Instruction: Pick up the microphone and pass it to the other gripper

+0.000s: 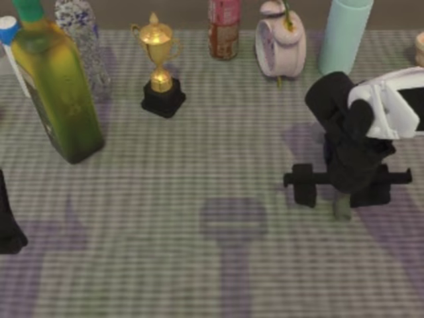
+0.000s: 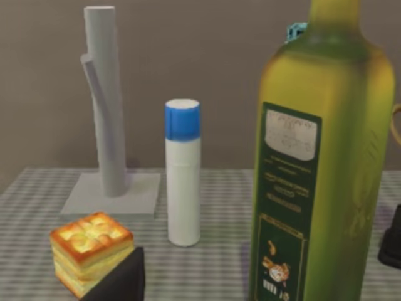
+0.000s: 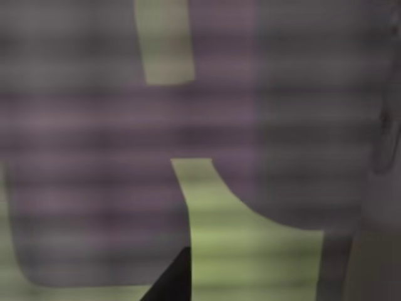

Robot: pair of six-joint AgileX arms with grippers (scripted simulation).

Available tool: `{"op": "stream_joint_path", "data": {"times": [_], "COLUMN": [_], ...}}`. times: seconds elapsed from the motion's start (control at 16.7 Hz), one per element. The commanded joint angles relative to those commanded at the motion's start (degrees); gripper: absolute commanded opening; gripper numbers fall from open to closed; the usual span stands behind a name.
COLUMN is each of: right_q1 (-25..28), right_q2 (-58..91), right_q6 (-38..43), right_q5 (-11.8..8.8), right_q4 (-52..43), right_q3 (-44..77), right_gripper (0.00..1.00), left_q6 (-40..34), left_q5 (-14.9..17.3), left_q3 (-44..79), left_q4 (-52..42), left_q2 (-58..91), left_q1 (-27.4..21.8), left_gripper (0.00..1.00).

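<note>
Under right gripper [image 1: 344,192], microphone [image 1: 342,209] mostly hidden

materials and finishes across the table

the tablecloth [image 1: 199,265] looks like woven fabric, matt, with a fine green-and-lilac check. the olive oil bottle [image 1: 56,93] at the upper left of the top view is glossy translucent glass with a matt paper label, and the trophy [image 1: 158,50] beside it is shiny gold metal on a dull black base. the pale-teal cylinder [image 1: 343,33] at the upper right is smooth and matt, like plastic. the right gripper [image 1: 344,182] is matt black, its arm partly glossy white shell. in the left wrist view the white spray can [image 2: 183,182] with its blue cap has a smooth satin finish, and the stacked crackers [image 2: 91,251] look rough and baked.
</note>
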Motion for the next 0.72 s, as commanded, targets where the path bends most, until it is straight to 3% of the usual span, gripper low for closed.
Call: {"op": "stream_joint_path", "data": {"times": [0.24,0.72], "right_q1": [0.0,0.0], "right_q2": [0.0,0.0], "right_q6": [0.0,0.0], "right_q5": [0.0,0.0], "right_q4": [0.0,0.0], "right_q3": [0.0,0.0], "right_gripper": [0.02,0.0], "left_q6": [0.0,0.0], "left_q5": [0.0,0.0], "left_q3": [0.0,0.0], "left_q4": [0.0,0.0], "left_q2": [0.0,0.0], "left_q1": [0.0,0.0], "left_gripper": [1.0,1.0]}}
